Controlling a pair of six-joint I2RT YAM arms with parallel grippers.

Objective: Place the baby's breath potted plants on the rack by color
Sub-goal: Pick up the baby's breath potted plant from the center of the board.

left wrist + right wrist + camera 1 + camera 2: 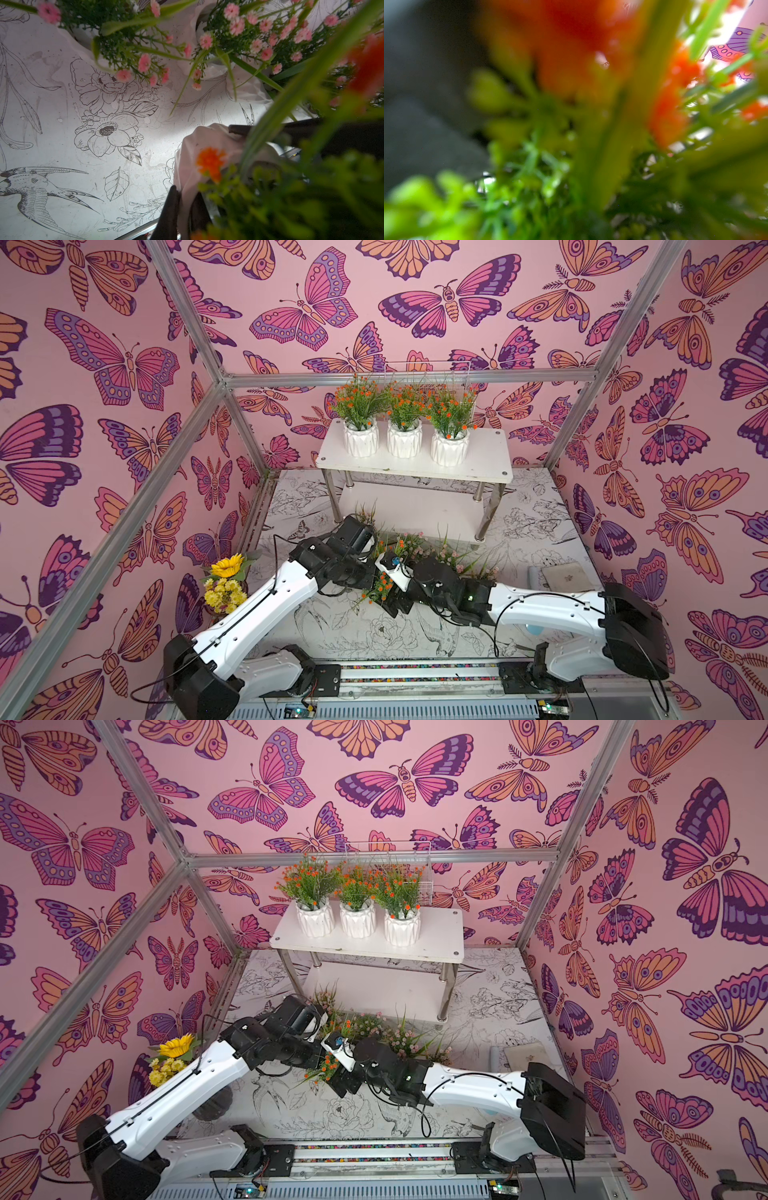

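orange plant (209,161) in left tool (185,197)

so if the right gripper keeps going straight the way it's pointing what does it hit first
Most likely the orange-flowered plant: its blurred foliage fills the right wrist view, directly ahead of the right gripper.

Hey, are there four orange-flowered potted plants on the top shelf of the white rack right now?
No, in both top views only three orange-flowered potted plants stand on the rack's top shelf, with bare board beside them.
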